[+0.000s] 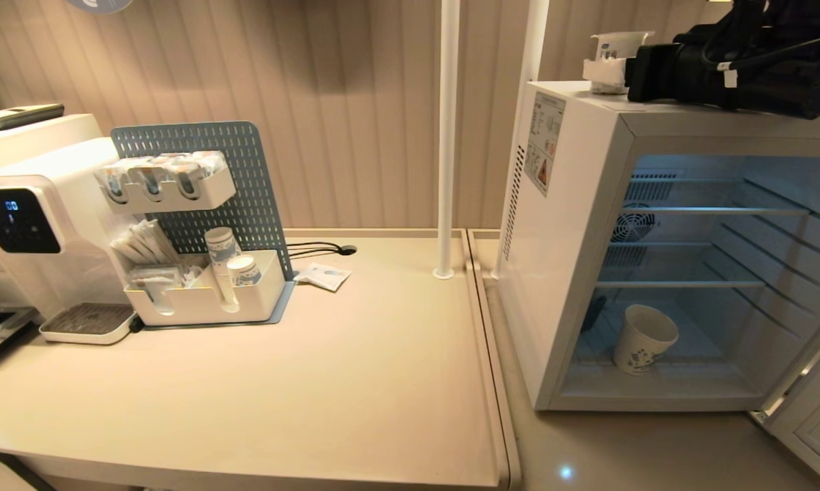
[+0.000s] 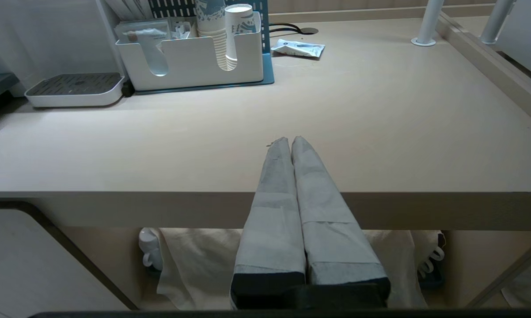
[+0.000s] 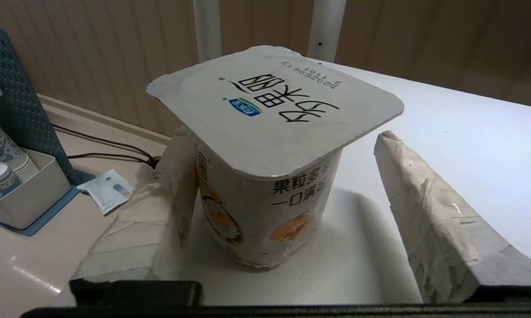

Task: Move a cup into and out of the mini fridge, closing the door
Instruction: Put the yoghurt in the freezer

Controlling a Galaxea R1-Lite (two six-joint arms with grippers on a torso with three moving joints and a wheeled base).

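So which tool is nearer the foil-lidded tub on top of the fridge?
The right. The right tool straddles the foil-lidded tub on top of the mini fridge, open, one finger touching it. The left tool sits shut at the table edge, far away.

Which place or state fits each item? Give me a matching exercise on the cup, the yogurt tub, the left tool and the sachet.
1 cup
2 yogurt tub
3 left tool
4 sachet

A on top of the mini fridge, between the open right tool's fingers
B shut, over the table's front edge
C inside the mini fridge, on its floor
D flat on the table by the white organiser

Pairs: 1-C, 2-A, 3-B, 4-D
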